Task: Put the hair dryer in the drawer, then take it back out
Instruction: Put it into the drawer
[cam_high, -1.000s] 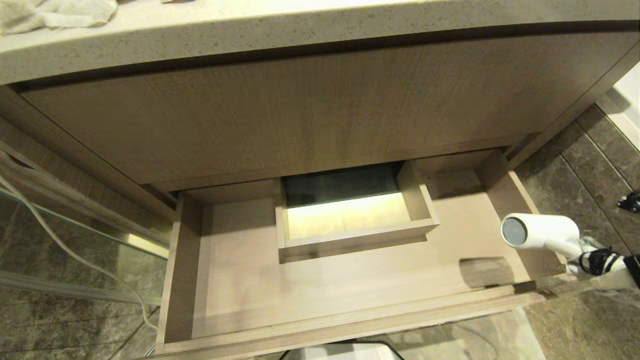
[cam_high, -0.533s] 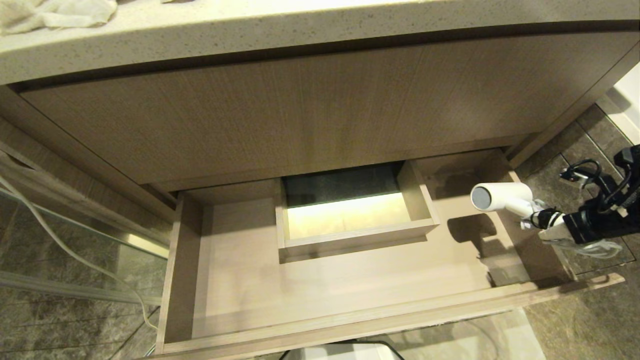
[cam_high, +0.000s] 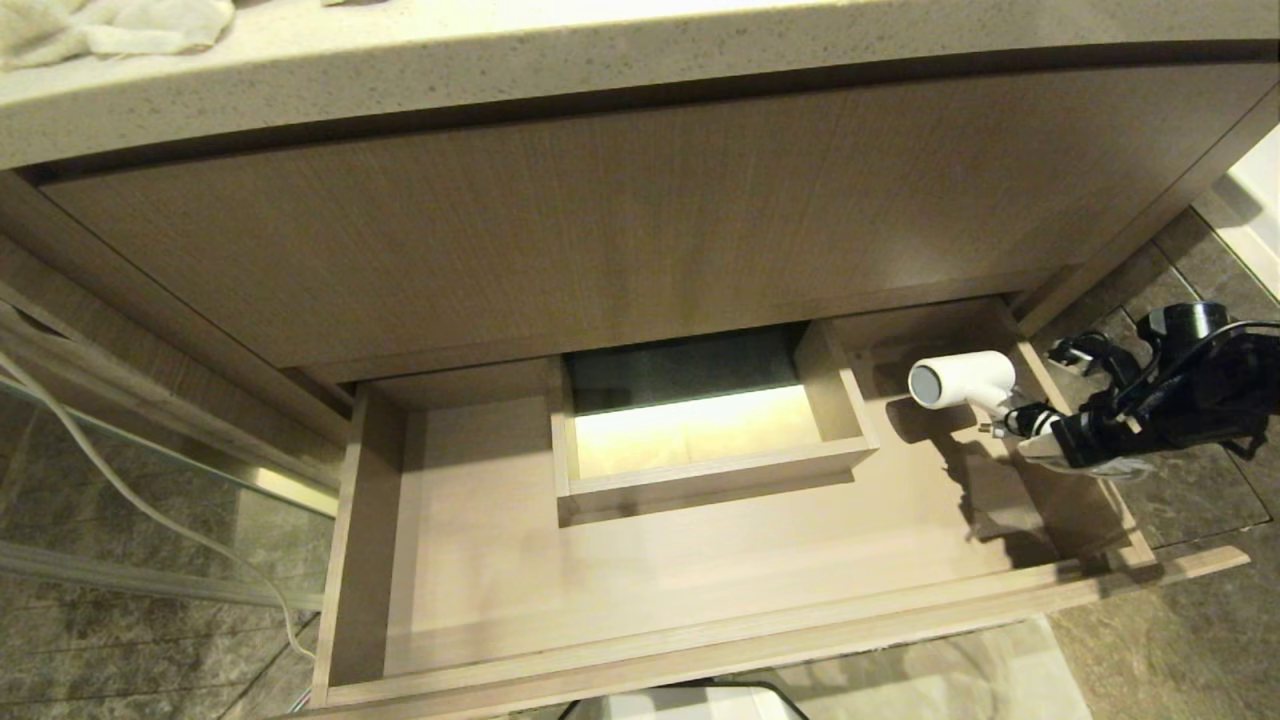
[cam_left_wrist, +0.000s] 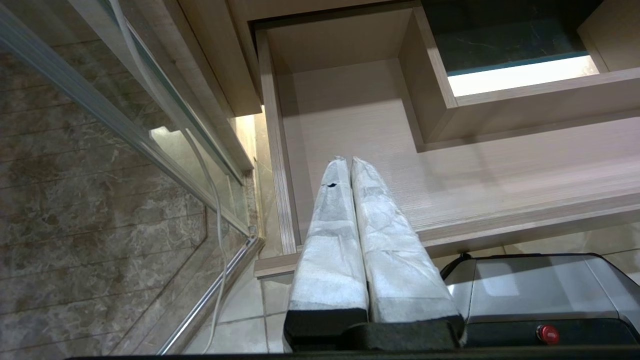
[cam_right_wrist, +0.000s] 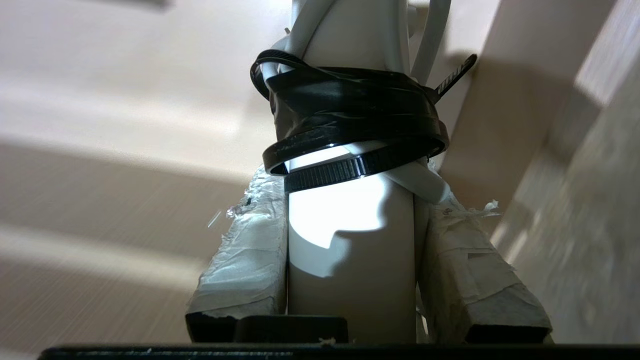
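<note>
Head view: right gripper (cam_high: 1040, 440) clamped on hair dryer (cam_high: 962, 381) by its slim handle, barrel hanging over back-right corner of the open drawer (cam_high: 640, 620), apart from its floor. Looks light, rigid, smooth plastic w/ slippery sides, so a handle grip below the black tie (cam_right_wrist: 350, 125) seems best. Left gripper (cam_left_wrist: 350, 165) parked, fingers pressed together, near drawer's front-left.

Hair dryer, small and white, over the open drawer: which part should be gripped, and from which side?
Probably the slim handle, approached from its free end: the small white hair dryer has a short, fat barrel, while the right gripper jaws already span the handle below the black cord tie.
</note>
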